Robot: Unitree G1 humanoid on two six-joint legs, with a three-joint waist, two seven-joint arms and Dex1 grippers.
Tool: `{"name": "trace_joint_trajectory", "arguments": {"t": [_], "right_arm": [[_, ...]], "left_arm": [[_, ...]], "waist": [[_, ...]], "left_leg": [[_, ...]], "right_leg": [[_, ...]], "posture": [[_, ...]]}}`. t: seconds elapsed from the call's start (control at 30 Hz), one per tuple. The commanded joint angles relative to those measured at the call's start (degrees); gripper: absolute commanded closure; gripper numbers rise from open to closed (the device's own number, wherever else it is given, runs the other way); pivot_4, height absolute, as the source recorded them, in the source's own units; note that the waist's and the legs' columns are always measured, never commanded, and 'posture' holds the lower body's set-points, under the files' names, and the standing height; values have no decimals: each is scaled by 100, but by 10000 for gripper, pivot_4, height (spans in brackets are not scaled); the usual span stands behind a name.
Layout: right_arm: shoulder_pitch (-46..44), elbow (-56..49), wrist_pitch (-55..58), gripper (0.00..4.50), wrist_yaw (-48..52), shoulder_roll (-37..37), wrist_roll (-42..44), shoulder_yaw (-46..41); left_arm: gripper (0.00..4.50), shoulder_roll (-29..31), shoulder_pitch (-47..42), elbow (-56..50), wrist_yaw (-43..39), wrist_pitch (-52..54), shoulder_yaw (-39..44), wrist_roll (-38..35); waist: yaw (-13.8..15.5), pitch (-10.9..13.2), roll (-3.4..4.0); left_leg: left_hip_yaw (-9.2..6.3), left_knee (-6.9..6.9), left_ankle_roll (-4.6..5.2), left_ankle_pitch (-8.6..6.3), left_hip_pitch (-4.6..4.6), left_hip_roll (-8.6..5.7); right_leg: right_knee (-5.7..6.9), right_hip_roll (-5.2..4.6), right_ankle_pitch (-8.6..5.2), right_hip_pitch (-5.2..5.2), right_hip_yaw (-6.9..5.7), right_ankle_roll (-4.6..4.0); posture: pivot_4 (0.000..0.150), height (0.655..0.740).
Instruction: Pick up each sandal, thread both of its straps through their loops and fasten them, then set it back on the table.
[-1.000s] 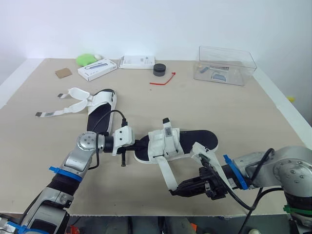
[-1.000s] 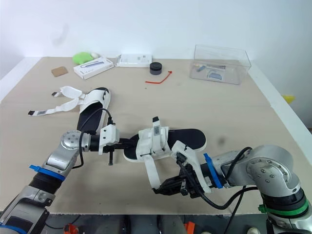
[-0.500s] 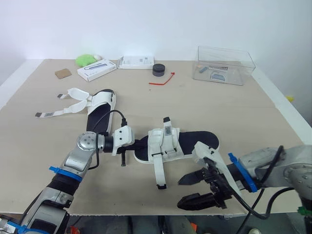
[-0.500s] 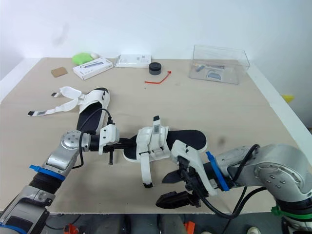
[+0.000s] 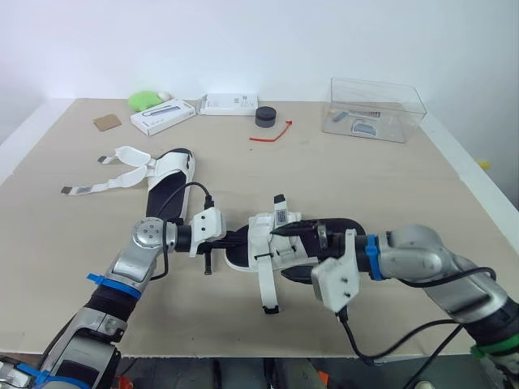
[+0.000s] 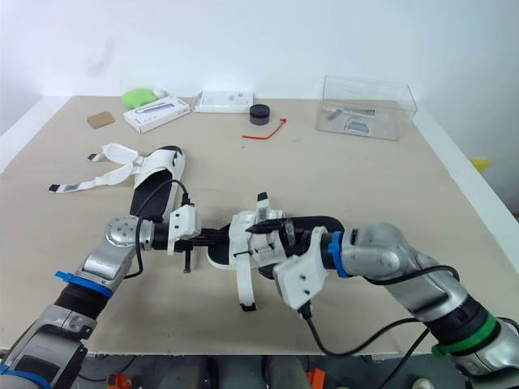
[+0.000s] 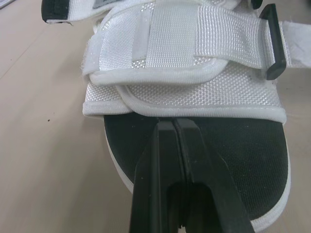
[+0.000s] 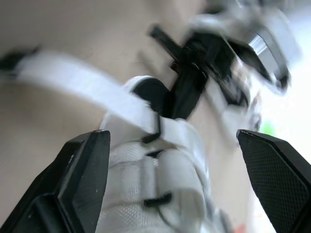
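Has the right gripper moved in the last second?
Yes. The right gripper left the front edge of the table and went forward to the near sandal, open over its straps.

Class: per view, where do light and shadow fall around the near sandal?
Left eye view: even light, faint shadow under the near sandal; left wrist view: left gripper dark against white straps; right wrist view: glare beyond the open right gripper.

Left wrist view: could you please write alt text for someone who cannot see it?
The left end effector, fingers shut, reaches the white upper of a sandal over its black footbed, with a black strap loop and beige table.
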Motion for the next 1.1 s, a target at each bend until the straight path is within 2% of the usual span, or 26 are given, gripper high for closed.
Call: {"name": "trace_joint_trajectory", "arguments": {"t": [0.03,0.13,0.37,0.43,1.1], "right_arm": [[-251,500,-1461,403,-194,81,-484,-7],[-447,713,-1877,403,-232,294,-724,31],[-1109,824,-1328,403,348,799,-399,453],[-1176,834,-1279,403,494,818,-299,528],[-952,1037,-1319,403,868,1008,283,736]], "left_arm": [[45000,71,42,19,-28,55,-60,131],[45000,77,28,27,-12,63,-49,133],[45000,134,103,-99,33,128,-8,121],[45000,177,195,-202,40,161,-2,111],[45000,226,313,-370,110,269,-36,120]], "waist": [[-3,0,-1],[-3,1,-1],[-7,2,-2],[-7,2,-2],[-10,2,-2]], "left_leg": [[7,0,0,0,3,1],[21,-1,0,0,15,2],[32,-4,1,0,52,8],[32,-4,1,0,52,9],[35,-24,6,-4,58,15]], "right_leg": [[0,0,2,0,7,0],[3,4,7,1,25,-2],[14,15,11,19,43,-17],[14,15,30,20,47,-50],[15,22,18,15,54,-65]], "posture": [[1500,7400],[1500,7400],[1500,7400],[1500,7400],[1500,7400]]}}
